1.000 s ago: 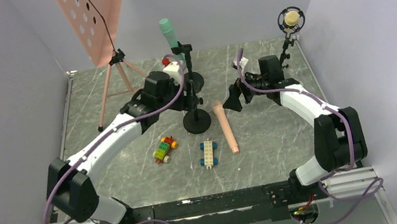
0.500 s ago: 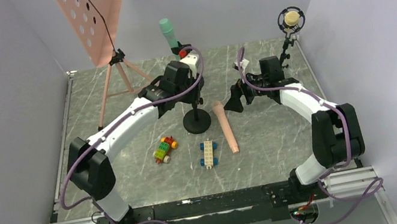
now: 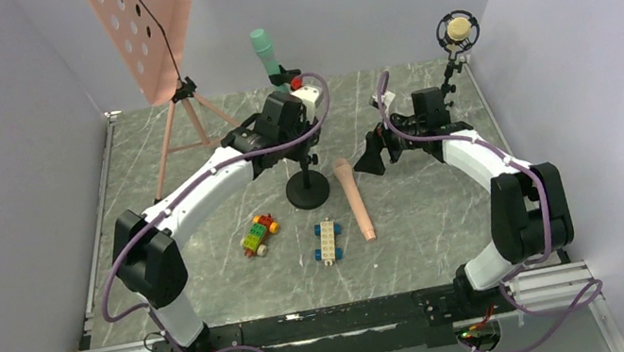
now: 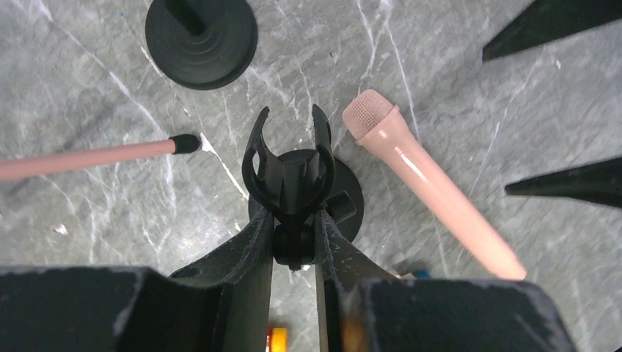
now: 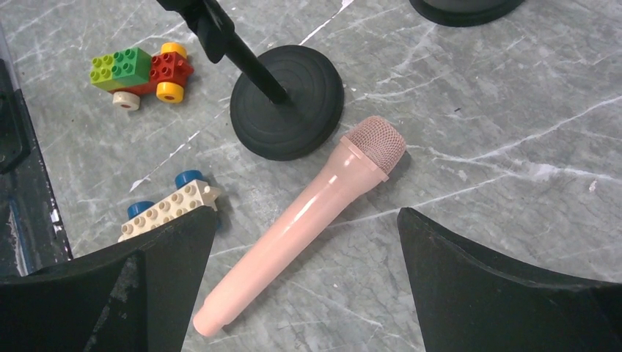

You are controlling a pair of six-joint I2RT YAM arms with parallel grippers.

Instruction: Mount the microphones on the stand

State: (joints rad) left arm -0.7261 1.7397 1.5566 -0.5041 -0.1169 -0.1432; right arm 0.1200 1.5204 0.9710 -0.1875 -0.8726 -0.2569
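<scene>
A salmon pink microphone lies flat on the table beside the round base of a short black stand. In the left wrist view my left gripper is shut on the stand's neck just under its empty clip, and the pink microphone lies to the right. My right gripper hangs open over the pink microphone, not touching it. A mint green microphone sits in a stand at the back. A tan-yellow microphone sits in a ring mount at the back right.
A pink music stand on a tripod stands at the back left. Two toy-brick cars lie in front of the black stand. A second stand's base sits just behind. Grey walls enclose the table.
My left arm has swung right and back to the short stand, and its gripper has shut on the stand's neck. The right gripper has barely moved and stays open.
</scene>
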